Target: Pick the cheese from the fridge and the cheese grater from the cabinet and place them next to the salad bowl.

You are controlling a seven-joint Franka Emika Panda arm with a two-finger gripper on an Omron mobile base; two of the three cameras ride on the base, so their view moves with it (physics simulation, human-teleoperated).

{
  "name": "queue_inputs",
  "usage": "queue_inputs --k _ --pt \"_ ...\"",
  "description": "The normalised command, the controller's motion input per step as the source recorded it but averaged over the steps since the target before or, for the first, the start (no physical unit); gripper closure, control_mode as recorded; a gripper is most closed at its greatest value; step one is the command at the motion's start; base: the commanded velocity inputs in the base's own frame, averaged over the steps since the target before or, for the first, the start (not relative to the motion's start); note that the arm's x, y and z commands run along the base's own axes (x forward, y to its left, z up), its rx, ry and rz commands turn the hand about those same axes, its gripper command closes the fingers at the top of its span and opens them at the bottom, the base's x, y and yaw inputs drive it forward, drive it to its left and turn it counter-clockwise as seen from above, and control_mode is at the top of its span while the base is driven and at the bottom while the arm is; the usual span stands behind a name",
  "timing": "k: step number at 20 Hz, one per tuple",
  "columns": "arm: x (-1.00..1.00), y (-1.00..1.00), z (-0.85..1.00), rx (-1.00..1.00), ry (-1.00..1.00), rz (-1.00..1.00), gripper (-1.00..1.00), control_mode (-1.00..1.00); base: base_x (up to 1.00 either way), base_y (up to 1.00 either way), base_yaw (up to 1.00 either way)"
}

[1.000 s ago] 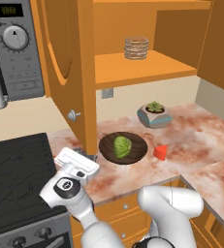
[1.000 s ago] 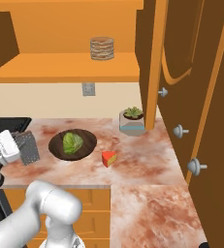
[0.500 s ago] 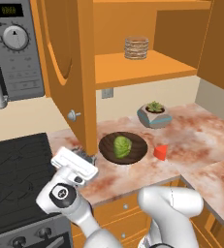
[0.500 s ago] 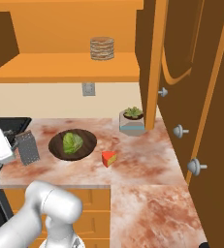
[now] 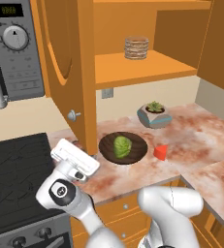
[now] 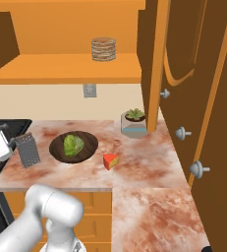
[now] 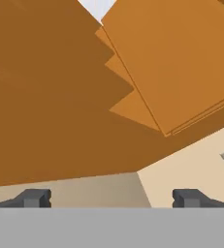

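Right base view: cheese grater [image 6: 27,149] stands just beside the gripper [image 6: 9,144].

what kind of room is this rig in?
A home-style kitchen, rendered in simulation. Telling signs: a microwave above a black stove, orange wall cabinets over a marble-look counter, and food prep items out: a salad bowl, cheese and a cheese grater.
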Motion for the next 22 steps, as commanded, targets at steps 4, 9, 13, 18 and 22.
queue_inputs --k 4,9,13,18,22 --pt "-0.32 -0.52 0.26 0.0 -0.18 0.0 -1.0 -1.0 0.0 0.0 0.0" --pt "-0.34 -0.65 0.32 0.01 -0.21 0.0 -1.0 -1.0 0.0 0.0 0.0" --pt "-0.54 -0.3 0.72 0.01 -0.27 0.0 -1.0 -1.0 0.0 0.0 0.0" --pt "-0.52 -0.32 1.0 0.04 -0.28 0.0 -1.0 -1.0 0.0 0.0 0.0" --pt "-0.45 -0.72 0.91 0.12 -0.19 -0.04 -1.0 -1.0 0.0 0.0 0.0"
